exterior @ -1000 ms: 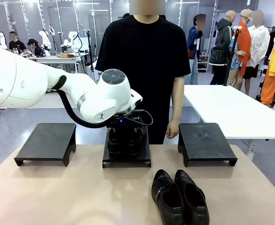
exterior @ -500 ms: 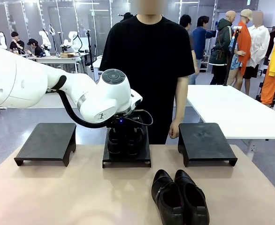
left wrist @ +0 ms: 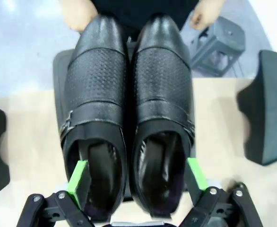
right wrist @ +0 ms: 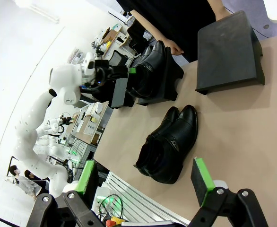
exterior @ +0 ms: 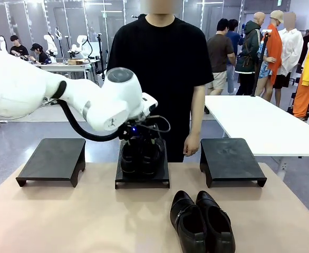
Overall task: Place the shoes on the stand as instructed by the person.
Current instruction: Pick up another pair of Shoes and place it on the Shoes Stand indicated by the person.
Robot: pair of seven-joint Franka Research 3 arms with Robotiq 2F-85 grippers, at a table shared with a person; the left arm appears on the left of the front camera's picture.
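Note:
One pair of glossy black shoes point(exterior: 141, 155) stands side by side on the middle black stand point(exterior: 142, 180), toes toward the person point(exterior: 165, 63). My left gripper point(exterior: 138, 138) hovers just over their heels. In the left wrist view it is open point(left wrist: 136, 176), its green pads point(left wrist: 77, 177) spread across the heel ends of the pair point(left wrist: 129, 109). A second pair of shoes point(exterior: 202, 221) lies on the table near the front edge. My right gripper point(right wrist: 144, 178) is open above the table, looking down on that second pair point(right wrist: 169, 142).
Black stands sit to the left point(exterior: 51, 158) and right point(exterior: 231, 158) of the middle one. The person's hand point(exterior: 192, 145) hangs by the right stand's inner corner. A white table point(exterior: 265, 124) and other people are farther back.
My left arm has risen a little over the middle stand. The shoes stay put on it. The person's hand has barely shifted.

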